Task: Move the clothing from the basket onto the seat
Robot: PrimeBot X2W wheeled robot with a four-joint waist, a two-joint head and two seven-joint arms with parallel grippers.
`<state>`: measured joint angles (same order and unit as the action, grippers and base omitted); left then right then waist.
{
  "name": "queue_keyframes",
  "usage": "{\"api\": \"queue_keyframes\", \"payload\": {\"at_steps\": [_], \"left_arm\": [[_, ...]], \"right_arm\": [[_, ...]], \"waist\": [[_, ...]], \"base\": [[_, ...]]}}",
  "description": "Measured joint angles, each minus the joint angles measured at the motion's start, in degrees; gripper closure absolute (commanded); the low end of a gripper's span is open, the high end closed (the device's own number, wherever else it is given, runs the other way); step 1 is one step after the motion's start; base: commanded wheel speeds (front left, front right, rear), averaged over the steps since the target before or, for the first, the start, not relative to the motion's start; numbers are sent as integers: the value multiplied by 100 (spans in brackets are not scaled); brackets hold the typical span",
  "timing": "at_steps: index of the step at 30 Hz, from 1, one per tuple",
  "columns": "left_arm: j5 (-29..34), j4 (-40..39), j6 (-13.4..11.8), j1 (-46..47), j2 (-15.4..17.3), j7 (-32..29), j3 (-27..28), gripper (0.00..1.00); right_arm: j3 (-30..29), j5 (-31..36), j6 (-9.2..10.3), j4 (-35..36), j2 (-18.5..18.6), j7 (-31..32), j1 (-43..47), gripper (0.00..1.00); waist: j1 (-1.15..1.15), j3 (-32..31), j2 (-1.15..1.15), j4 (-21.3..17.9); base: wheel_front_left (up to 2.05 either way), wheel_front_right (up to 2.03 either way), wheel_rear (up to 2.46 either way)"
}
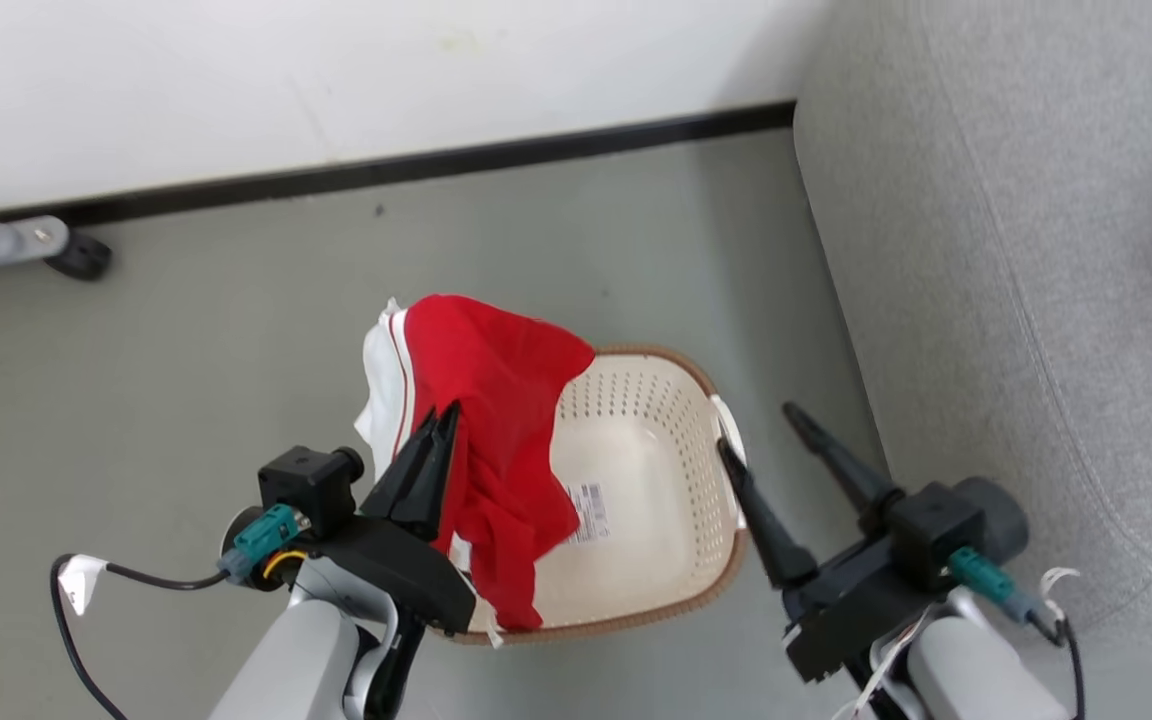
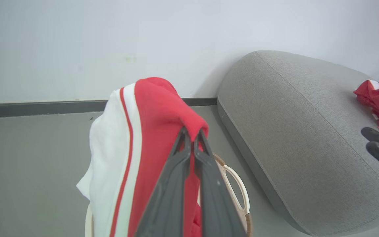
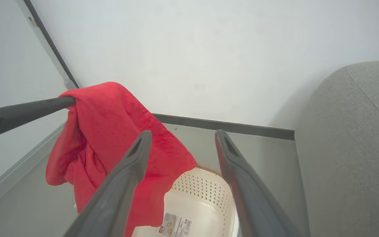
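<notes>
Left fingers (image 1: 423,472), 7 o'clock: pinched shut on red-and-white garment (image 1: 496,390), which hangs over the laundry basket (image 1: 651,405), dead centre. Right fingers (image 1: 761,520), 4 o'clock: spread, empty. Grey sofa (image 1: 1036,250), 2 o'clock, carries another red garment (image 2: 378,98).

Head view: from high above, looking steeply down at the basket (image 1: 636,400) on the floor (image 1: 186,350), with the sofa (image 1: 1036,250) along the right edge and the wall (image 1: 336,80) across the top. Left wrist view: low and close behind the garment (image 2: 153,108), facing the wall, sofa to the right. Right wrist view: just above the basket, facing the wall, sofa at right. All three views share basket, garment, sofa and wall.
</notes>
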<state>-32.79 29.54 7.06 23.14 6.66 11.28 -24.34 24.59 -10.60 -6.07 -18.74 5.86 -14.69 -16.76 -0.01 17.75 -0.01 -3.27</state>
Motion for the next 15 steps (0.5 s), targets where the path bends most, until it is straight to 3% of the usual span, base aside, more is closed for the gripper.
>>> {"api": "queue_keyframes", "payload": {"at_steps": [15], "left_arm": [[16,-822,0,-605,-3,23,-380,100]], "right_arm": [[846,-19,-100,-73,-130,0,353,0]], "waist": [[0,-1202,0,379]], "base": [[0,0,0]]}}
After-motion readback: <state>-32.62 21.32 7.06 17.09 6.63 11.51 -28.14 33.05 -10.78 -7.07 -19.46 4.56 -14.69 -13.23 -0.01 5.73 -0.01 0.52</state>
